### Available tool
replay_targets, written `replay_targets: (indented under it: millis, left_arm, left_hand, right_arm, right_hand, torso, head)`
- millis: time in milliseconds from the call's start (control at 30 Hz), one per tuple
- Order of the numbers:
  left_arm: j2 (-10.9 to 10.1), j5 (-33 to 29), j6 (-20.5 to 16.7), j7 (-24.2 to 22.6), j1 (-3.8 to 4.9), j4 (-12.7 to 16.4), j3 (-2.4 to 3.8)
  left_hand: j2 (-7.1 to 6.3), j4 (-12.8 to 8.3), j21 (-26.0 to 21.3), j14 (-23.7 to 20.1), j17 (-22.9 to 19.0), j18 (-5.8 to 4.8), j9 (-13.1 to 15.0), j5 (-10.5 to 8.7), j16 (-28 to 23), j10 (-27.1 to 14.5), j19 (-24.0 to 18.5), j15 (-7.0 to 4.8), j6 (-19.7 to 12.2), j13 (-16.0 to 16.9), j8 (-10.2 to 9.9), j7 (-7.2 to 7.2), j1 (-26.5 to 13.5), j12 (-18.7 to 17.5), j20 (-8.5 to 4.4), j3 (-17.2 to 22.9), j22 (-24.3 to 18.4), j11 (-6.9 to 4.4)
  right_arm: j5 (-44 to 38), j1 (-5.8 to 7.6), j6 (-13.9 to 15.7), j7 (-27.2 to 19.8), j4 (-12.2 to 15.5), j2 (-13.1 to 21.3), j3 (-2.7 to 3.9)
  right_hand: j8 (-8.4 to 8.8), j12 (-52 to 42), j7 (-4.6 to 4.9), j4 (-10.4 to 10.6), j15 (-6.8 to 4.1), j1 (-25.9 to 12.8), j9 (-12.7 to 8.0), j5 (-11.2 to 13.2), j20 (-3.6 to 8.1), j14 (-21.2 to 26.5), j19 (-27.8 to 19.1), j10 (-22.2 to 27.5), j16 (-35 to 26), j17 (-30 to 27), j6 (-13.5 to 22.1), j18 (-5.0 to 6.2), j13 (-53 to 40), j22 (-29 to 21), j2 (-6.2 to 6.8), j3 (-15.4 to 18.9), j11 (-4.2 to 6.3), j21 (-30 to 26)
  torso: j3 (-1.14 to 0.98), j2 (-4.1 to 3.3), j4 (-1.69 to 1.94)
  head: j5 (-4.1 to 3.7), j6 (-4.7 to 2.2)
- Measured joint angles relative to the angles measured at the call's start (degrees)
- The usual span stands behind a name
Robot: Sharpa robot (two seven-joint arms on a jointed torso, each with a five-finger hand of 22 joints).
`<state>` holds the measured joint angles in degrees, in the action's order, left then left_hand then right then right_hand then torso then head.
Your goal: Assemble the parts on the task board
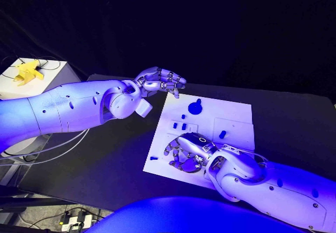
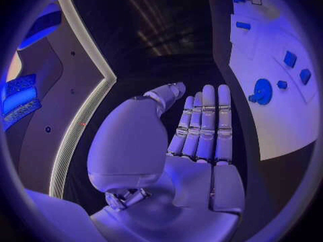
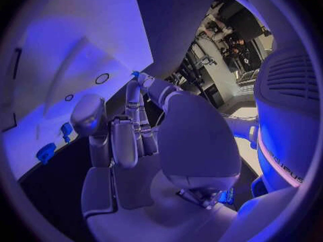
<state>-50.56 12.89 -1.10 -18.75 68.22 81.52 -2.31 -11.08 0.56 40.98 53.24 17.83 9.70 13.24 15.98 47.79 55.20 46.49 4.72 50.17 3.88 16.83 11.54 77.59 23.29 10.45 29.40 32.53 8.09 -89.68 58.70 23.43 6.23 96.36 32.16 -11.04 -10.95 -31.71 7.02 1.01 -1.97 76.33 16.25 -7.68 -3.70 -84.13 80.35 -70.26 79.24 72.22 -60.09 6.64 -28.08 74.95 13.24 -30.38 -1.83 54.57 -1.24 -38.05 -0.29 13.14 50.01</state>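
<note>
The white task board is being carried by the black desk, lying at its middle. Small blue parts are lying spread over the board: a round part with a stem near the far edge, a small upright part toward the right side, and another small part at the near left edge. The right hand is being held over the board's near edge, its fingers curled inward; a small blue part is lying on the board, clear of the fingertips. The left hand is being held above the board's far left corner, its fingers partly curled, pressed side by side, holding nothing. A white box bearing a yellow object is standing beyond the desk's left side.
</note>
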Motion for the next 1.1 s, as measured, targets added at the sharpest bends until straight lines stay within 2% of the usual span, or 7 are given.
replay_targets:
  millis: [167, 333, 500, 633, 733, 800, 1100]
  left_arm:
    - [0.2, 0.0, 0.0, 0.0, 0.0, 0.0, 0.0]
    - [0.3, 0.0, 0.0, 0.0, 0.0, -0.2, 0.0]
    - [0.5, 0.0, 0.0, 0.1, 0.0, -0.4, -0.01]
    - [0.7, 0.0, 0.0, 0.1, 0.0, -0.4, -0.01]
    - [0.8, 0.0, 0.0, 0.1, 0.01, -0.5, -0.01]
    - [0.8, 0.0, 0.0, 0.1, 0.02, -0.5, -0.01]
    - [1.0, 0.0, 0.0, 0.2, 0.02, -0.9, -0.01]
  left_hand:
    - [0.0, 0.0, 0.0, 0.0, 0.0, 0.0, 0.0, 0.0, 0.0, 0.0, 0.0, 0.0, 0.0, 0.0, 0.0, 0.0, 0.0, 0.0, 0.0, 0.0, 0.0, 0.0]
    - [0.0, 0.0, 0.0, 0.0, 0.0, 0.0, 0.0, 0.0, 0.0, 0.0, 0.0, 0.0, 0.0, 0.0, 0.0, 0.0, 0.0, 0.0, 0.0, 0.0, 0.0, 0.0]
    - [0.0, 0.0, 0.0, 0.0, 0.0, 0.0, 0.0, 0.0, 0.0, 0.0, 0.0, 0.0, 0.0, 0.0, 0.0, 0.0, 0.0, 0.0, 0.0, 0.0, 0.0, 0.0]
    - [0.0, 0.0, 0.0, 0.0, 0.0, 0.0, 0.0, 0.0, 0.0, 0.0, 0.0, 0.0, 0.0, 0.0, 0.0, 0.0, 0.0, 0.0, 0.0, 0.0, 0.0, 0.0]
    - [0.0, -0.2, 0.0, 0.0, 0.0, 0.0, -0.1, 0.0, 0.0, 0.0, 0.0, 0.0, 0.0, 0.0, 0.0, 0.0, 0.0, 0.0, 0.0, -0.2, 0.0, 0.0]
    - [0.0, -0.2, 0.0, 0.0, 0.0, 0.0, -0.1, 0.0, 0.0, 0.0, 0.0, 0.0, 0.0, 0.0, 0.0, 0.0, 0.0, 0.0, 0.0, -0.2, 0.0, 0.0]
    - [0.0, -0.2, 0.0, 0.0, 0.0, 0.0, -0.1, 0.0, 0.0, 0.0, 0.0, 0.0, 0.0, 0.0, 0.0, 0.0, 0.0, 0.0, 0.0, -0.2, 0.0, 0.0]
  right_arm:
    - [-0.7, 0.0, -0.1, 1.8, -0.5, -1.3, 0.0]
    - [-1.5, 0.0, 0.0, 4.2, -1.3, -2.9, 0.0]
    - [-2.3, 0.0, -0.1, 6.4, -2.3, -4.6, 0.0]
    - [-3.0, 0.01, -0.3, 7.9, -3.2, -6.3, 0.01]
    - [-3.5, 0.01, -0.4, 8.6, -3.7, -7.4, 0.01]
    - [-3.8, 0.01, -0.4, 8.9, -4.0, -7.9, 0.01]
    - [-4.4, 0.01, -0.4, 9.0, -5.6, -10.6, -0.13]
  right_hand:
    - [0.22, -12.5, 0.0, 1.9, 0.0, -1.0, 0.4, -1.3, 0.0, 0.0, 0.6, 1.1, 2.1, 2.3, 0.0, 0.0, -15.3, 0.0, 0.96, 1.9, 0.01, 0.6]
    - [0.22, -30.0, -0.16, 4.1, 0.0, -1.9, 0.9, -3.7, -0.09, 0.0, 1.5, -3.2, 4.6, 2.8, -0.2, -0.92, -32.7, 0.0, 1.01, 4.1, -0.26, 2.7]
    - [-0.11, -36.0, -0.28, 4.9, 0.01, -1.9, 1.2, -6.3, -0.3, 0.0, 1.7, -5.0, 5.6, 2.8, -0.3, -0.92, -38.8, 0.0, 1.01, 4.8, -0.18, 3.7]
    - [-0.11, -29.1, -0.08, 4.9, 0.01, -1.9, 1.3, -7.2, -0.3, 0.0, 1.7, 0.1, 5.6, 2.7, 0.4, -0.92, -32.4, 0.0, 1.01, 4.8, -0.28, 1.6]
    - [-0.24, -10.2, 0.47, 5.5, 0.17, -1.1, 1.5, -7.8, -0.68, 0.1, -0.2, 8.9, 3.3, 2.6, 1.9, -0.92, -15.9, 0.0, 1.8, 2.5, -1.76, -4.0]
    - [-1.21, 0.5, 1.11, 5.6, 1.48, -1.0, 2.1, -7.8, -1.46, 0.2, -1.7, 12.4, 1.7, 0.5, 2.6, -0.92, -6.5, 0.0, 2.57, 0.9, -2.71, -8.4]
    - [-2.25, 9.5, 1.94, 4.2, 2.18, -0.8, 2.8, -6.8, -2.51, 0.1, -2.8, 13.6, 0.6, -2.2, 3.8, 0.0, 4.7, 0.0, 2.9, 1.2, -3.36, -12.9]
  torso:
    - [0.0, 0.01, -0.01]
    - [0.02, 0.06, -0.01]
    - [0.02, 0.08, -0.01]
    - [0.04, 0.07, -0.01]
    - [0.04, 0.07, -0.01]
    - [0.04, 0.07, -0.01]
    - [0.04, 0.06, 0.01]
  head:
    - [0.0, 0.0]
    - [-0.04, 0.0]
    - [-0.01, 0.0]
    - [0.12, 0.0]
    - [0.27, 0.0]
    - [0.34, 0.0]
    - [0.74, 0.0]
